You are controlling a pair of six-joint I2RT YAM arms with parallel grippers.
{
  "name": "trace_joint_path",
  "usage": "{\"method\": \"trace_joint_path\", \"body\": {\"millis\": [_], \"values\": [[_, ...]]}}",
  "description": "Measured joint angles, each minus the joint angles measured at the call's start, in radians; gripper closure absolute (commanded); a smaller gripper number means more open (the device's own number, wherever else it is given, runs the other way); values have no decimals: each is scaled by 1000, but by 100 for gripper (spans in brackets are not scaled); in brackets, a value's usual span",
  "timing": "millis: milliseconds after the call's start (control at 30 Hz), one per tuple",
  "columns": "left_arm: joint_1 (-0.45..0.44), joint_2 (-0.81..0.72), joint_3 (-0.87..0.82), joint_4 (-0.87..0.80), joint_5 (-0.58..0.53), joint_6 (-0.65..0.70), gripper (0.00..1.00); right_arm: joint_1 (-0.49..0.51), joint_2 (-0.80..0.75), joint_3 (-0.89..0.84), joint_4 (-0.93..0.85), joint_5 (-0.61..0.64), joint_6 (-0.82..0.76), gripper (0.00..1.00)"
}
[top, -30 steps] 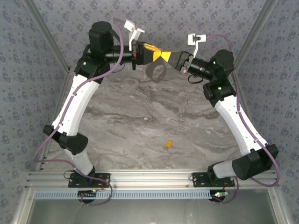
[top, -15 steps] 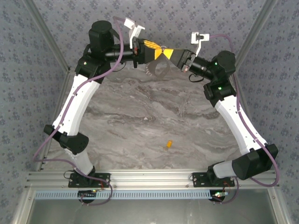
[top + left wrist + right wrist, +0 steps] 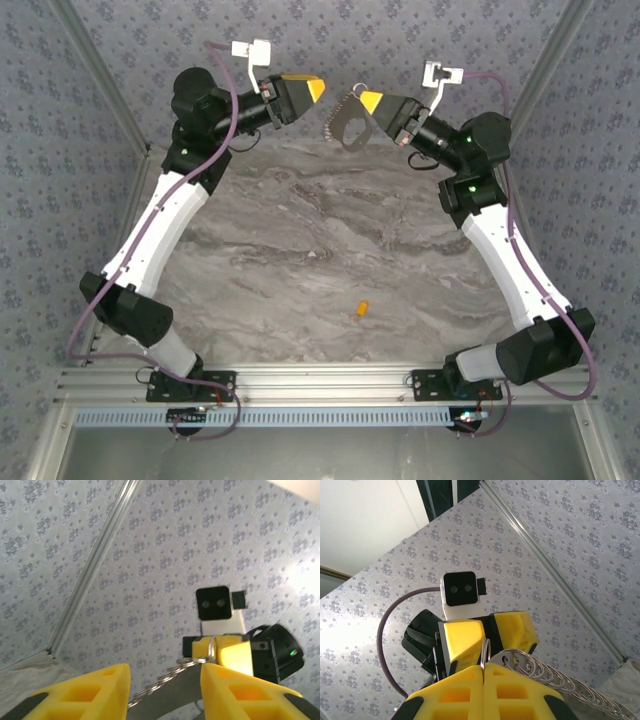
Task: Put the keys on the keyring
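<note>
Hanging at 12 o'clock: grey beaded metal keyring plate, clamped by right gripper; left gripper spread apart, empty. Risk: stiff plate slipping from the thin pinch.

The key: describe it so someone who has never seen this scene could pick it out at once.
On the grey marbled table, look at the near half, slightly right of centre. The key is the tiny yellow-orange oblong lying alone there, far smaller than the grey beaded keyring held at the far edge by the right gripper.
</note>
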Motion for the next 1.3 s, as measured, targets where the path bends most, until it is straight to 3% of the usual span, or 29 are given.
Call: {"method": "trace_joint_path", "body": {"millis": [167,400,1300], "values": [[-45,0,0,60,-5,-52,69,4,6,0,23,9,15,100],[-84,13,1,101,-4,-89,70,13,19,0,25,20,25,100],[-92,63,14,116,3,-109,71,32,39,0,50,39,34,100]]}}
